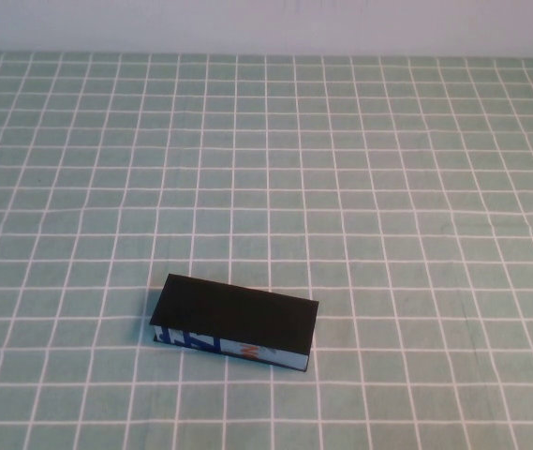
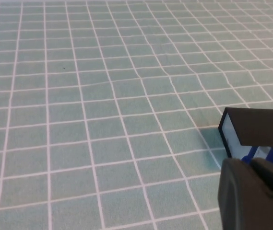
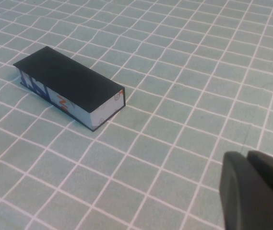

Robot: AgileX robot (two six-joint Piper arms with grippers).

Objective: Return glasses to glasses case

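Observation:
The glasses case (image 1: 235, 319) lies shut on the green checked cloth, near the front middle in the high view. Its lid is black, and its light blue side shows dark blue and orange print. The glasses are not in view. My left gripper (image 2: 249, 163) hangs shut and empty above the cloth, close to one end of the case (image 2: 256, 127). My right gripper (image 3: 246, 156) is shut and empty, well apart from the case (image 3: 66, 84). Neither arm shows in the high view.
The green cloth with a white grid (image 1: 341, 169) covers the whole table. A pale wall (image 1: 266, 23) runs along the far edge.

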